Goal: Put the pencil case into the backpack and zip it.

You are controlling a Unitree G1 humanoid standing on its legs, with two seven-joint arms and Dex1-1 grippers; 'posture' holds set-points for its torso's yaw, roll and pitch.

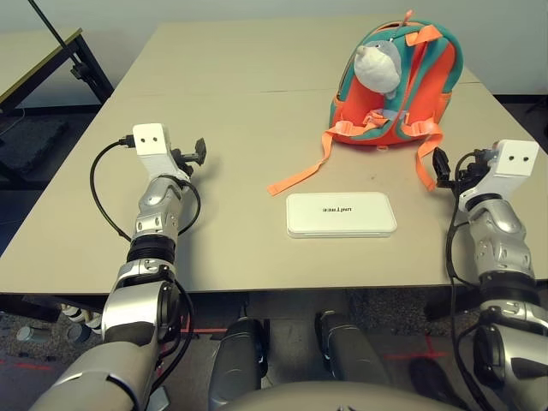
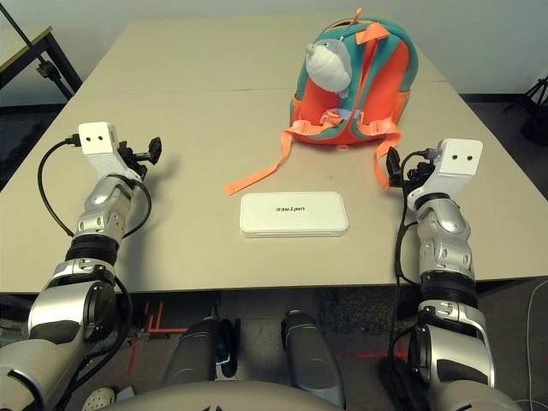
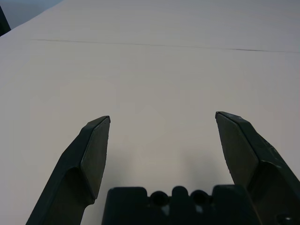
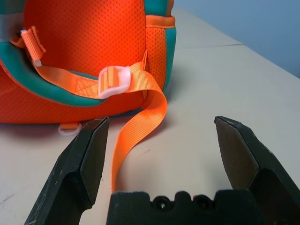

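On the table (image 1: 214,103), white "unitree"-lettered pencil case (image 1: 341,214) before the backpack (image 1: 394,86), left hand (image 3: 161,140) and right hand (image 4: 159,140) both wide, empty.

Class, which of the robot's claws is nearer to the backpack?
The right claw: it sits just beside the backpack, by a trailing strap. The left claw is far across the table, with nothing near it.

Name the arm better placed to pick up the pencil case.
Right, probably. The right gripper is open and nearer the pencil case than the left gripper, which is open over bare table.
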